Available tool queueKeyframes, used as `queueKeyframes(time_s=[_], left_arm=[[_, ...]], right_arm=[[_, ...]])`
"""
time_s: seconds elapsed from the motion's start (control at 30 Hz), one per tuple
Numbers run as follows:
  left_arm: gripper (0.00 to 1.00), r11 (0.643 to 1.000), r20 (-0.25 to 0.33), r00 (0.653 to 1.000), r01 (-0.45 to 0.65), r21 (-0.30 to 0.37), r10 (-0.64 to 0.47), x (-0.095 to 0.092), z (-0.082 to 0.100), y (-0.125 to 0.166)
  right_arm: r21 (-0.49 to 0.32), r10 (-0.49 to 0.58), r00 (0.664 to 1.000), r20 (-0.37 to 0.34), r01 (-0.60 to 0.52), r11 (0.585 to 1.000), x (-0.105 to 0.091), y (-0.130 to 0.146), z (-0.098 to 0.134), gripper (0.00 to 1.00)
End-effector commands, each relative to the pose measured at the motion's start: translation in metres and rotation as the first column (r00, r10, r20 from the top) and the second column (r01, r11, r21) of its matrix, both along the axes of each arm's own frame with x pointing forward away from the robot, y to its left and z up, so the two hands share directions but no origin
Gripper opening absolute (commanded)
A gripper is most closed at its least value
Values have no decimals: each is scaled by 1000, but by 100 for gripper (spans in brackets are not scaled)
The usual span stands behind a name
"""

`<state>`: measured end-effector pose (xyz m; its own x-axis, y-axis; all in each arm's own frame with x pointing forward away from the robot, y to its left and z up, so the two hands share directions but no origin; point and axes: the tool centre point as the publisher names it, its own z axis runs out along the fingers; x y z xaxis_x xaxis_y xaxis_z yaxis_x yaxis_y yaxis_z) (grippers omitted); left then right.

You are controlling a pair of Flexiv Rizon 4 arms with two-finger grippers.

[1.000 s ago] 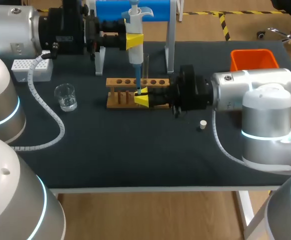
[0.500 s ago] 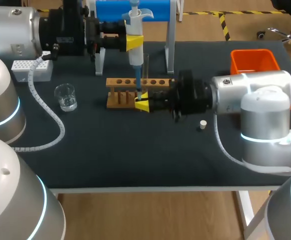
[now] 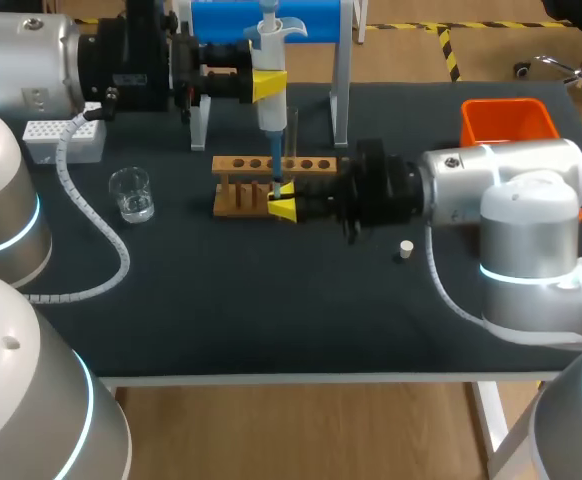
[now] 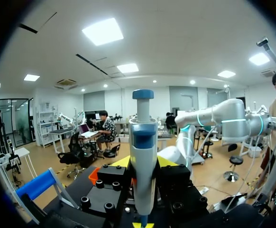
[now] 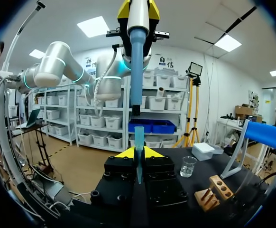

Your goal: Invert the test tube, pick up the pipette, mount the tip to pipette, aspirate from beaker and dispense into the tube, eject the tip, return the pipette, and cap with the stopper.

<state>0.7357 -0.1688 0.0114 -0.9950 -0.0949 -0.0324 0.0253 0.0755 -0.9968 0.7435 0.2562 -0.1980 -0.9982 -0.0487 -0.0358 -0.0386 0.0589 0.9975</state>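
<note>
My left gripper is shut on the white and blue pipette, which hangs upright over the wooden rack. In the left wrist view the pipette stands between my left gripper fingers. My right gripper is shut on a blue pipette tip, held upright just under the pipette nozzle with a small gap. A clear test tube stands upright in the rack. The beaker sits at the left, and the white stopper lies under my right arm.
A white tip box is at the back left and an orange bin at the back right. The blue-topped pipette stand rises behind the rack. A white cable loops past the beaker.
My right gripper with the tip has shifted slightly beneath the pipette. The left arm and pipette have stayed still.
</note>
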Motion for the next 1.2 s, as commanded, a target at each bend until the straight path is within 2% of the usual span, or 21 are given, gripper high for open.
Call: queueKeyframes(time_s=[0.03, 0.63, 0.83, 1.2], left_arm=[[0, 1000, 0, 1000, 1, 0, -1, 0, 0, 1], [0, 1000, 0, 1000, 1, 0, -1, 0, 0, 1], [0, 1000, 0, 1000, 1, 0, -1, 0, 0, 1], [0, 1000, 0, 1000, 1, 0, -1, 0, 0, 1]], right_arm=[[1, -3, 1000, 6, 3, 1000, -3, -5, 5, 0], [19, 13, 999, 36, -13, 1000, -7, -3, 22, 0], [45, 11, 1000, 4, -11, 999, -7, -3, 26, 0], [37, 2, 999, -40, 0, 999, -7, -1, 27, 0]])
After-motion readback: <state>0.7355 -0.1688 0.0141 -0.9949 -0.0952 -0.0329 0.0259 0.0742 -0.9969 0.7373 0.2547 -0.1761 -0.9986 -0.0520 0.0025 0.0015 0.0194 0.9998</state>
